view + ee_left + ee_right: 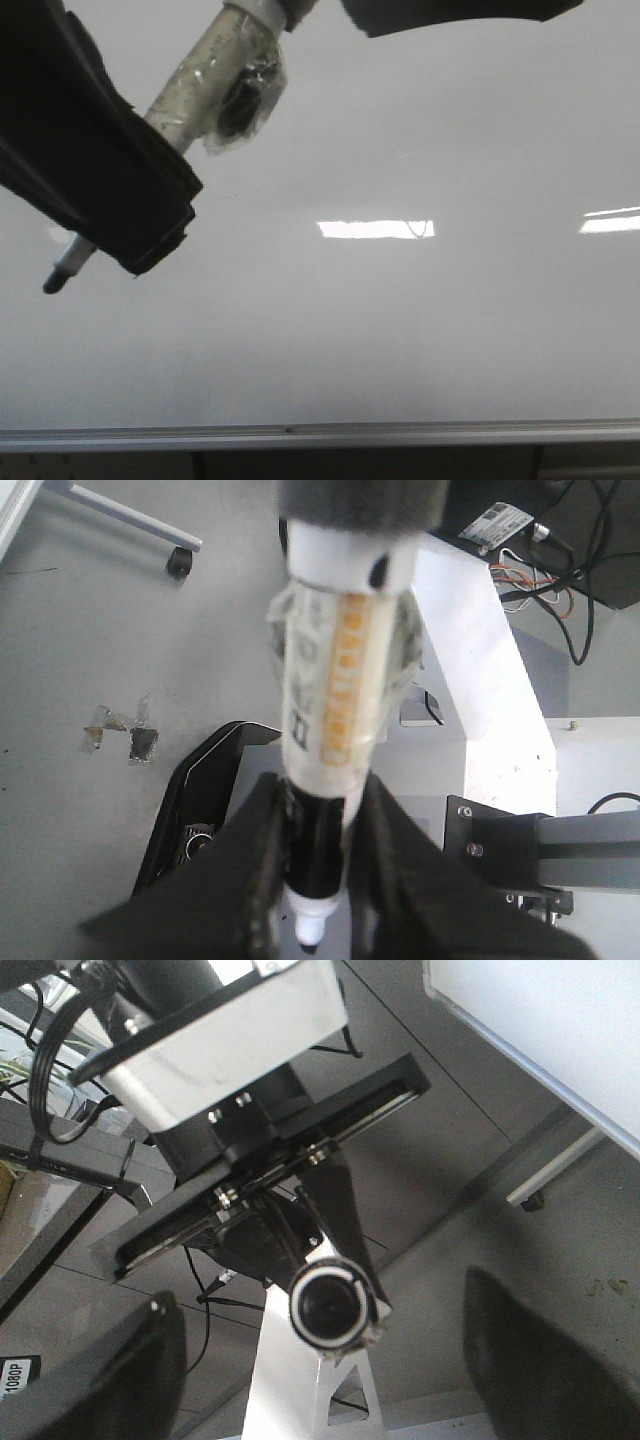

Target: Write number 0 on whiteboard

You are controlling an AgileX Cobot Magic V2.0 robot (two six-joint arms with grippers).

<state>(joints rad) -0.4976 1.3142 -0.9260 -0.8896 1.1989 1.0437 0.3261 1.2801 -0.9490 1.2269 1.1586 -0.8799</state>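
Black thin loop, a reflection and not a 0 (pixel 414 229), sits tiny on the whiteboard (pixel 400 340), at the right end of a bright glare patch; well to its left the left gripper (pixel 140 235) clamps a marker (pixel 190 95), tip clear of the loop; right gripper's (pixel 320 1380) fingers (pixel 110 1370) stand wide, holding nothing.

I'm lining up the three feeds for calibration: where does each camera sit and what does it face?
Front view: faces forward onto the whiteboard; the left gripper holds the marker.
Left wrist view: on the left arm, looking along the marker between the gripper fingers toward the floor.
Right wrist view: on the right arm, facing the left gripper and the marker's end.
All three share the marker.
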